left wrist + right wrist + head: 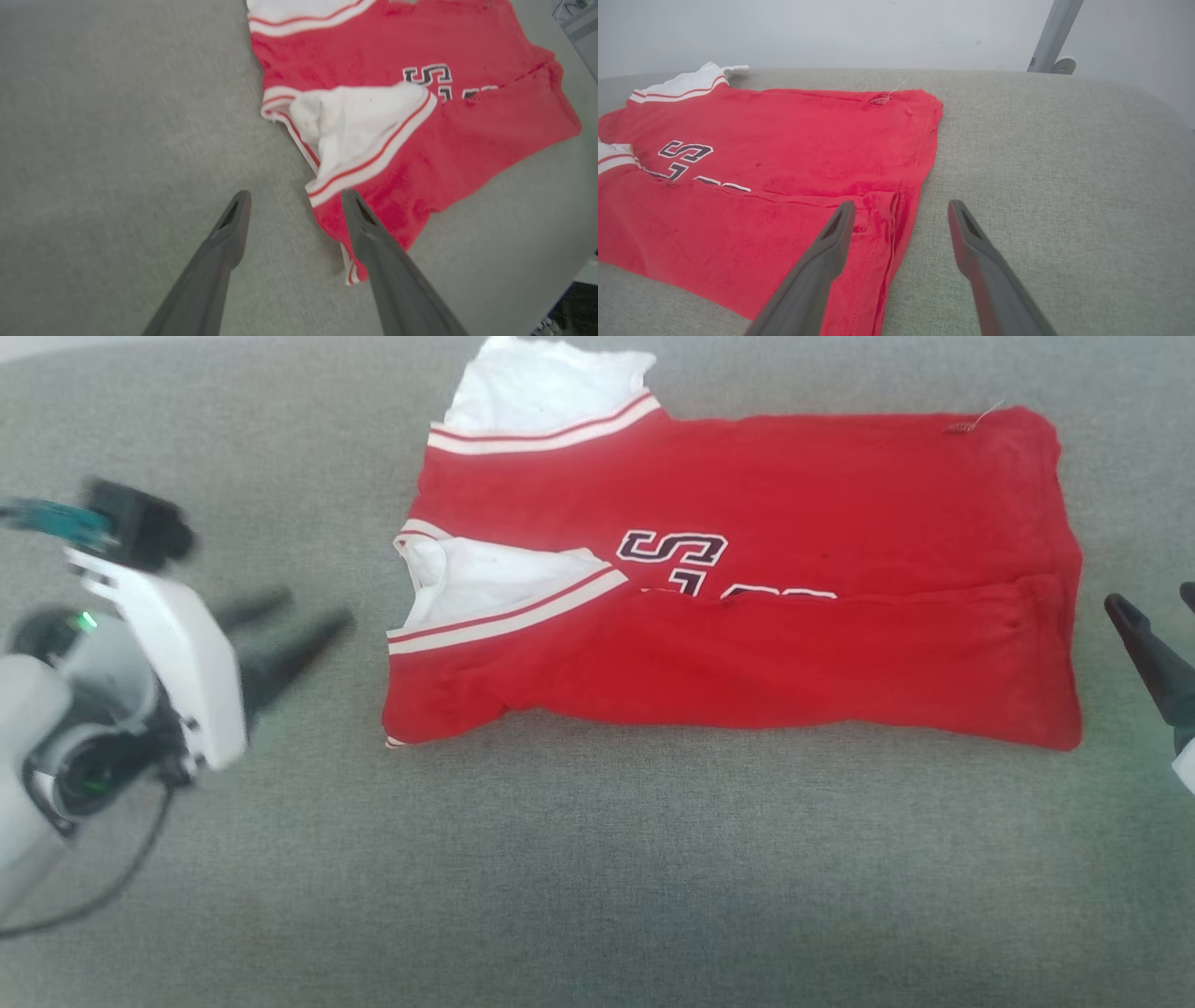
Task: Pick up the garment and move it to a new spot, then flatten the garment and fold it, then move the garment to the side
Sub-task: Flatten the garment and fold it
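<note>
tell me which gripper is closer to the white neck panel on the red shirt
Left. The left gripper sits just off the neck end of the garment, beside its white panel; the right gripper is past the opposite hem end.

A bright red thin-fabric garment [747, 569] with white striped trim lies flat across the middle of a grey cloth-covered surface [597, 887], folded into a long rectangle. Its near long edge is turned up over the body and covers the lower part of the dark, white-edged lettering. At its left end, two white inner panels show, each edged with striped trim. The left claw [316, 607], blurred, sits just off that end, its dark fingers spread and empty. The right claw [1151, 599] enters at the view's right edge, just beside the garment's right end but clear of it.
</note>
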### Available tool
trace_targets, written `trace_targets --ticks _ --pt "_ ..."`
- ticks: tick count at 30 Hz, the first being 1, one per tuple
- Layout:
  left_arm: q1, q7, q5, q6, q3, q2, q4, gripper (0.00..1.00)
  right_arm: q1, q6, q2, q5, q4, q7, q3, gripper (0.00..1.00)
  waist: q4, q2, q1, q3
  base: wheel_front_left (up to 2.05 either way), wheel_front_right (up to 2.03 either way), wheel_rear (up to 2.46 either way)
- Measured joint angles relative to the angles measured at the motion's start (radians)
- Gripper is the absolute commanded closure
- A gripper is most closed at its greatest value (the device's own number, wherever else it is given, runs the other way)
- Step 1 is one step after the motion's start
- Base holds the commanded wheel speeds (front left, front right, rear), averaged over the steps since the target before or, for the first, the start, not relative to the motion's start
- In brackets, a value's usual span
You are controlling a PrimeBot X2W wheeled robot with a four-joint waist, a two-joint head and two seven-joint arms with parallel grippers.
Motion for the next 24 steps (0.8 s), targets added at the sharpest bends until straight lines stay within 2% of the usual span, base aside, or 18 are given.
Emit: trace_targets --ticks 2,5,10,15,19,21,22,23,24 --pt "0.000 0.122 -0.055 0.017 -0.025 0.003 -0.029 0.00 0.005 0.000 0.001 0.000 -0.016 -0.002 -0.005 0.00 -0.001 0.0000 0.0000 -0.012 0.00 0.00 0.00" --pt "-0.006 0.244 -0.119 0.060 -0.043 0.001 -0.062 0.00 0.005 0.000 0.011 -0.002 -0.037 -0.001 -0.007 0.00 -0.013 0.0000 0.0000 -0.009 0.00 0.00 0.00" --pt "-0.015 0.334 -0.165 0.109 -0.058 -0.026 -0.033 0.00 0.002 0.000 0.036 -0.009 -0.068 0.012 0.005 0.00 -0.041 0.0000 0.0000 0.023 0.00 0.00 0.00" --pt "-0.021 0.399 -0.214 0.109 -0.060 -0.053 0.037 0.00 -0.015 0.000 0.051 -0.009 -0.081 0.025 0.004 0.00 -0.078 0.0000 0.0000 0.065 0.00 0.00 0.00" --pt "-0.041 0.444 -0.232 0.091 -0.061 -0.056 0.071 0.00 -0.017 0.000 0.055 -0.009 -0.082 0.025 -0.005 0.00 -0.104 0.0001 -0.0001 0.093 0.00 0.00 0.00" --pt "-0.043 0.457 -0.250 0.076 -0.055 -0.057 0.084 0.67 -0.018 0.000 0.058 -0.010 -0.083 0.025 -0.007 0.00 -0.113 0.0001 -0.0001 0.102 0.00 0.00 0.00" --pt "-0.045 0.464 -0.251 0.070 -0.054 -0.056 0.088 0.93 -0.018 0.000 0.058 -0.010 -0.083 0.026 -0.008 0.00 -0.116 0.0000 0.0000 0.105 0.00 0.00 0.00" --pt "-0.047 0.466 -0.257 0.066 -0.053 -0.057 0.094 1.00 -0.018 0.000 0.058 -0.010 -0.084 0.030 -0.007 0.00 -0.118 0.0001 0.0000 0.107 0.00 0.00 0.00" --pt "-0.048 0.467 -0.260 0.064 -0.051 -0.058 0.100 1.00 -0.018 0.000 0.057 -0.010 -0.086 0.036 -0.006 0.00 -0.119 0.0000 0.0000 0.108 0.00 0.00 0.00"
